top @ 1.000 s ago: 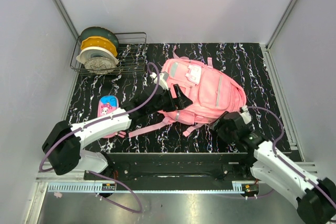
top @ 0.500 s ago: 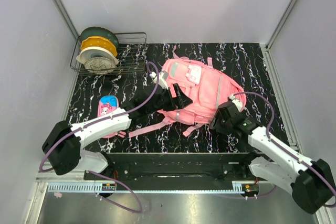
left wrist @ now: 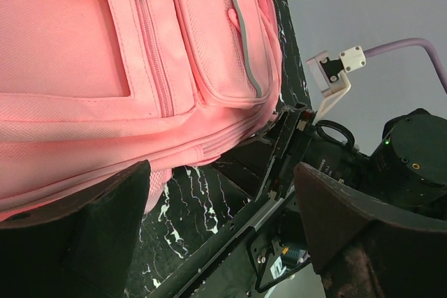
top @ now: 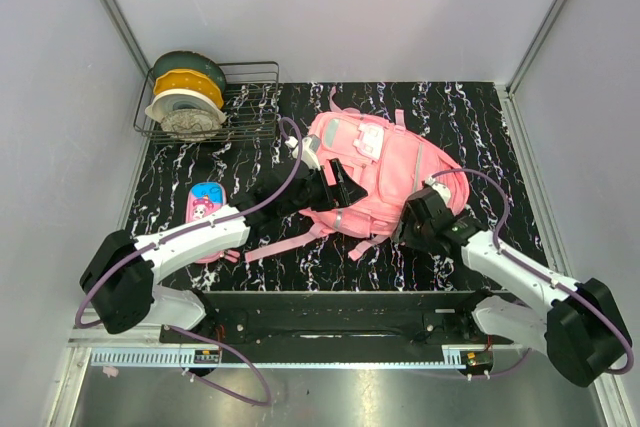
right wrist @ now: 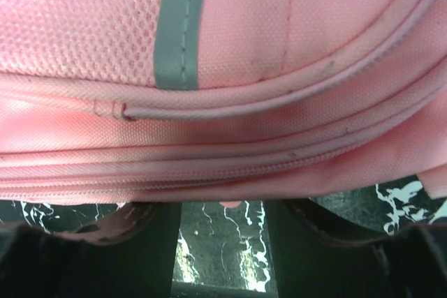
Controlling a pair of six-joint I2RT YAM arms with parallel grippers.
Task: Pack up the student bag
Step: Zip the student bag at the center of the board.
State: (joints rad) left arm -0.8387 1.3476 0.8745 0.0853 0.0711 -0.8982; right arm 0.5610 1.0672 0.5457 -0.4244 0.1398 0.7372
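**Wire rack** [top: 262, 107]: back corner of the tabletop [top: 480, 117], well left of the student bag [top: 400, 172]. It holds dishes on edge: dark green, yellow, white.

**Pencil case** [top: 205, 202]: pink and blue, left of the bag toward the near side, lying beside the left arm. It is outside the bag and not yet packed.

**Left claw** [top: 338, 185]: on the bag's left flank, jaws spread wide and holding nothing. No change over the last second.

**Student bag**: middle of the tabletop, lying flat with its front pockets up. Its straps [top: 290, 242] trail off the near-left side. The pocket zip seen from the left wrist looks closed.

**Right claw** [top: 412, 219]: at the bag's near-right edge. A second ago it was already at that edge, a little farther right. It has since swung along the piped seam [right wrist: 279, 102] and its jaws have narrowed. The fingers flank a strip of tabletop below that seam. They are not yet pinching fabric.

**Reading:** the approach is still under way and a hold on the bag's edge has not begun. Packing itself has not begun.
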